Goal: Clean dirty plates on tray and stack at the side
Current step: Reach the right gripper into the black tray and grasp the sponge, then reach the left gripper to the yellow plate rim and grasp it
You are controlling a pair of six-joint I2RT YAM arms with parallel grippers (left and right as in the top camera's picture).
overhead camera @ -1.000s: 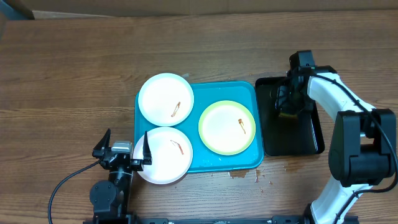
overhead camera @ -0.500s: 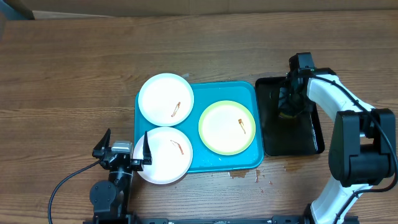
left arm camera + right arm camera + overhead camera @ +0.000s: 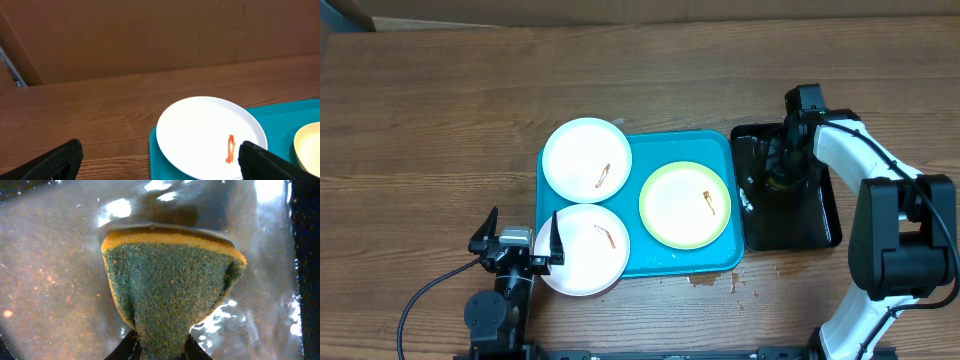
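Three plates lie on the turquoise tray (image 3: 670, 262): a white plate (image 3: 585, 160) at the far left, a white plate (image 3: 588, 252) at the near left, and a yellow-green rimmed plate (image 3: 685, 205) at the right. Each has a small brownish-red smear. My left gripper (image 3: 515, 245) is open and empty at the tray's near left corner, with one finger over the near white plate's edge. In the left wrist view (image 3: 160, 170) it faces the far white plate (image 3: 210, 135). My right gripper (image 3: 782, 168) is shut on a green-and-yellow sponge (image 3: 170, 285), which is pressed into the wet black tray (image 3: 820, 225).
The narrow black tray stands right of the turquoise tray and holds water (image 3: 60, 280). Small brownish drops (image 3: 712, 280) lie on the wooden table in front of the turquoise tray. A cable (image 3: 430, 295) runs from the left gripper.
My right gripper with the sponge has stayed at the same spot in the black tray. The left arm and the plates have not moved.
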